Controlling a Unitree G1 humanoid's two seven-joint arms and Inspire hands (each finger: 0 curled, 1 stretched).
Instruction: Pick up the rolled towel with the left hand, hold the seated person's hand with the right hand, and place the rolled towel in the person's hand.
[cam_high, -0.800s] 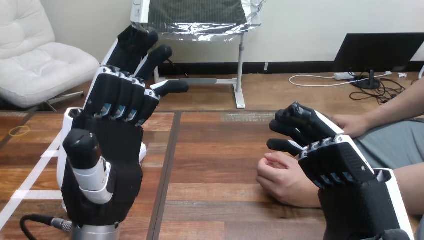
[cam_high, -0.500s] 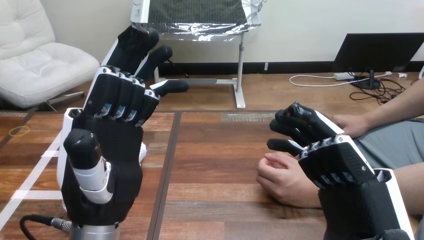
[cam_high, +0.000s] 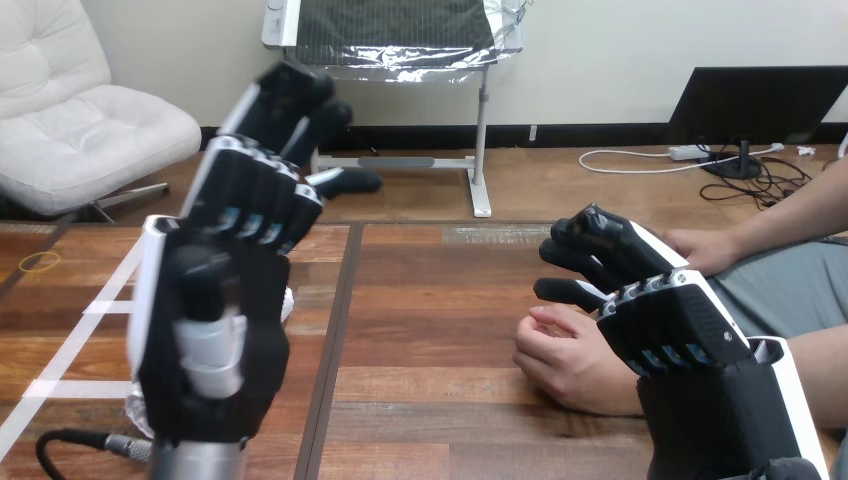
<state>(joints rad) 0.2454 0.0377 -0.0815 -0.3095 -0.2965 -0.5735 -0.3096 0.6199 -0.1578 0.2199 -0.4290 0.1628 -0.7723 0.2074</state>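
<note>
A wooden table (cam_high: 440, 400) of dark planks spans the view. The robot's left hand (cam_high: 215, 330) rises upright at the table's 9 o'clock side, black palm facing the camera. Its fingers (cam_high: 255, 195) are bent and fanned apart, pointing up toward 1 o'clock, with the thumb upright across the palm, and they hold nothing.

The robot's right hand (cam_high: 680, 330) sits at 4 o'clock, its back to the camera, well above the person's hand (cam_high: 560, 355). That hand rests loosely closed on the table at the right hand's 9 o'clock. The right hand does not grip it.

The rolled towel (cam_high: 288, 302) is almost wholly hidden behind the left hand. Only small white parts show at the palm's 3 o'clock and at its lower left by the wrist, low on the table, well below the raised fingers and apart from them.
</note>
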